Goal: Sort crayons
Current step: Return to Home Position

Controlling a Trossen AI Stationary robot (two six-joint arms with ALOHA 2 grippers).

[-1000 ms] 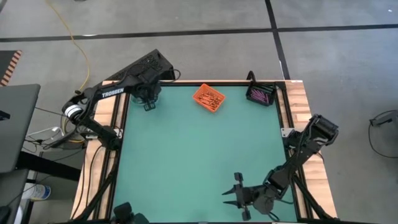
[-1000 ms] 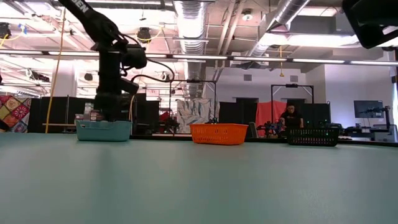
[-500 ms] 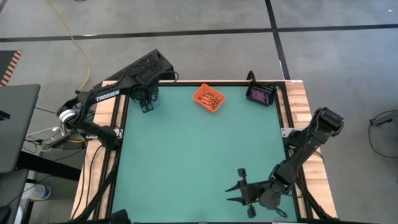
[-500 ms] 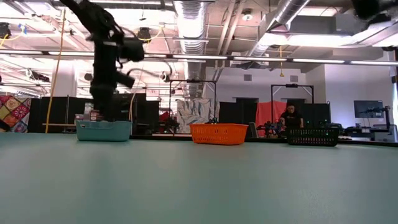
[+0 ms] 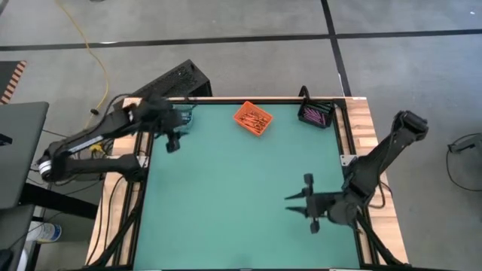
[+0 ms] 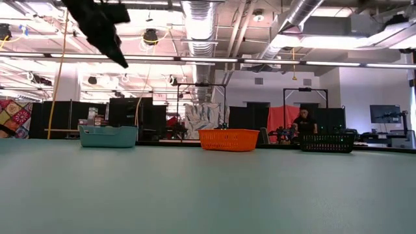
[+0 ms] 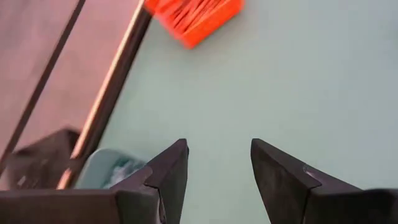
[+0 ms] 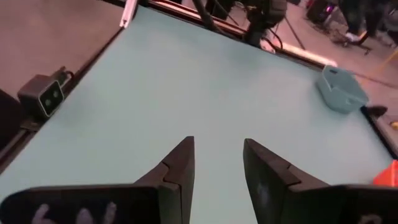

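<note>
Crayons lie in the bins, none loose that you can see; left gripper and right gripper are part open, empty. Sorting looks done, so just park.

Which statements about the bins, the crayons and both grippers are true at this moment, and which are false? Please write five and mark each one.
1. The orange bin holds orange crayons. True.
2. The black bin stands between the teal bin and the orange bin. False: the orange bin is the middle one.
3. The left gripper holds a crayon. False: its jaws are open and empty.
4. The right gripper has open jaws, above the table. True.
5. The purple-pink crayons lie in the teal bin. False: they lie in the black bin.
</note>
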